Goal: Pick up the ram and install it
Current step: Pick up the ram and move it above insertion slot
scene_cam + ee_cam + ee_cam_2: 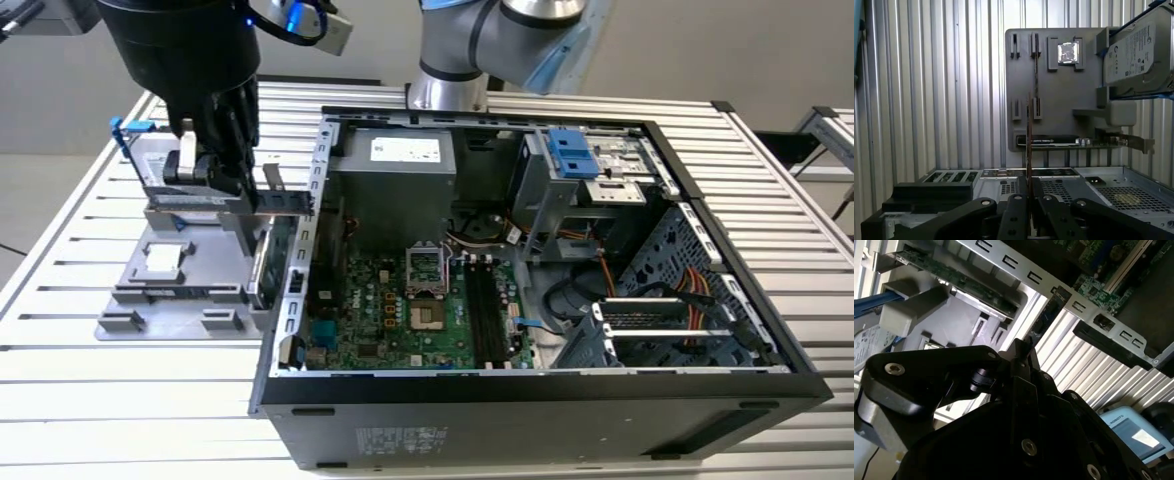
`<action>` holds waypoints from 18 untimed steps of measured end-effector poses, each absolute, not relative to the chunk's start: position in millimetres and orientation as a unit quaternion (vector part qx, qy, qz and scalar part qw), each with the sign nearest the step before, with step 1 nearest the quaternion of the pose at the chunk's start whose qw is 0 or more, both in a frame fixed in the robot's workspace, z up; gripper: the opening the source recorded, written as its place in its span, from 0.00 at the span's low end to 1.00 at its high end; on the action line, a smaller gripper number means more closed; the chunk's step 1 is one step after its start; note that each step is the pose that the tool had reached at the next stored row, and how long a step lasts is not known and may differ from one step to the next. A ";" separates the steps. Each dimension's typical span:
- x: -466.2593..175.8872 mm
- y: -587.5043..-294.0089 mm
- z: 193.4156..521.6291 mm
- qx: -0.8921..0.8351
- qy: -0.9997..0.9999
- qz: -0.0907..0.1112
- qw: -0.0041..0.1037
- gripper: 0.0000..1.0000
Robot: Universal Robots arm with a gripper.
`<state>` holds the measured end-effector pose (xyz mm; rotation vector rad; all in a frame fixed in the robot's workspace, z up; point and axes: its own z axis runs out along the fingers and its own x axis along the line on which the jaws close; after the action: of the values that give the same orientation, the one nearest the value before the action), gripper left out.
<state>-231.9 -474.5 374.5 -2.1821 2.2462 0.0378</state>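
Ram (pixel 1029 140) seen edge-on in first wrist view, clenched between the gripper (pixel 1029 186) fingers. Over gray tray (pixel 1054 120), beside open computer case (pixel 534 250), toward exterior view's left. Hard drive (pixel 1136 50) sits on tray.

The computer case (pixel 534 420) sits on the slatted table (pixel 120 420). At the exterior view's left, just beside it, lies the holder plate (pixel 187 305), the hard drive (pixel 160 168) on its far end. Above the plate, the gripper (pixel 220 180) clasps the ram (pixel 1029 145).
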 end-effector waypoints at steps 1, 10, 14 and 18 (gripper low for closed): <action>-229.7 -474.5 374.5 -0.697 0.717 0.012 0.005 0.00; -210.2 -474.5 375.2 -0.697 0.717 0.012 0.005 0.00; -201.5 -474.5 375.5 -0.697 0.717 0.012 0.005 0.00; -193.1 -474.5 375.8 -0.697 0.717 0.012 0.005 0.00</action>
<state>-193.1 -474.5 375.8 -2.1822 2.2463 0.0381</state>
